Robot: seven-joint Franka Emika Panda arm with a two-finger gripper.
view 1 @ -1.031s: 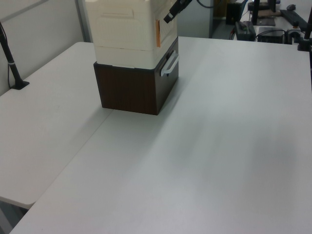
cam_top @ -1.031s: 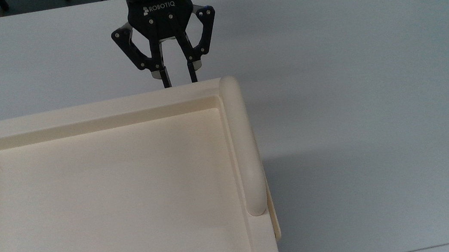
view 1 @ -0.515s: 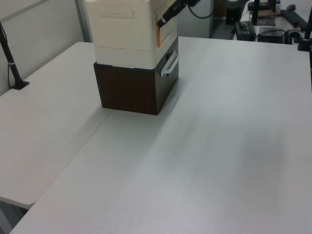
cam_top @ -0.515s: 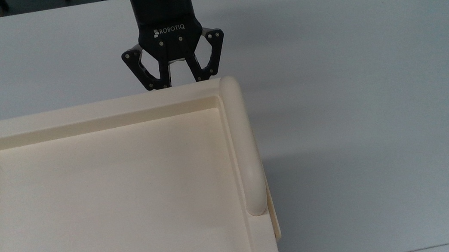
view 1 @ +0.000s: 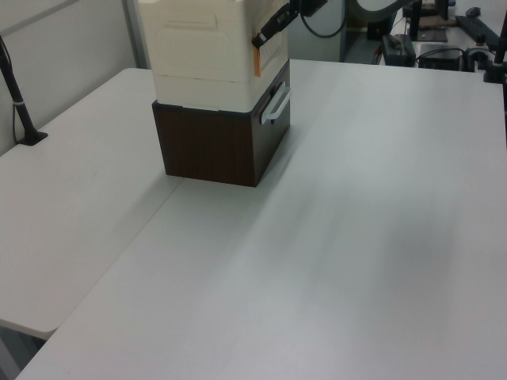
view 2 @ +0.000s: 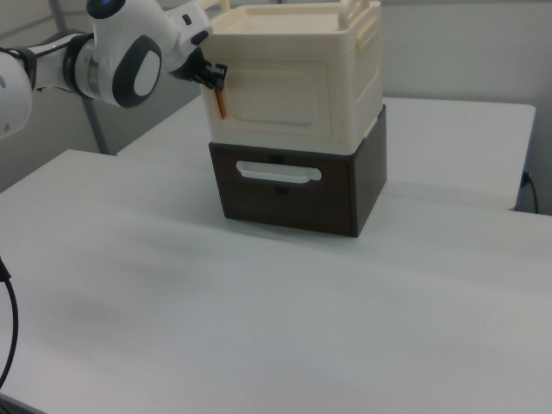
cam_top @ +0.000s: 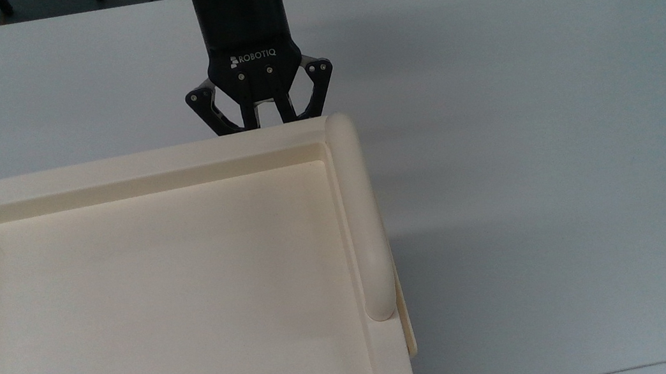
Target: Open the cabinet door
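The cream cabinet (view 1: 206, 47) stands on a dark brown base. Its cabinet door (view 1: 198, 43) is the flat rimmed panel facing the right view's front and lying flush. An orange-brown fitting (view 1: 256, 57) (view 2: 221, 103) at its edge is the handle. My black gripper (cam_top: 265, 122) reaches in from the top view's top, its tips hidden behind the cabinet's recessed top (cam_top: 148, 301). In the left view the gripper (view 1: 263, 36) is at the upper corner, just above the fitting. In the right view the gripper (view 2: 214, 78) touches the same corner. The fingers stand a little apart.
A long rounded cream bar (cam_top: 362, 215) runs along the top's right rim in the top view. The brown base (view 2: 293, 194) has a drawer with a white handle (view 2: 278, 172) (view 1: 275, 103). A black post (view 1: 20, 103) stands at the left view's left on the white table (cam_top: 524, 123).
The gripper has come down and toward the cabinet. Its fingertips, fully visible a second ago, are now behind the top rim, next to the orange-brown fitting. The door has not moved.
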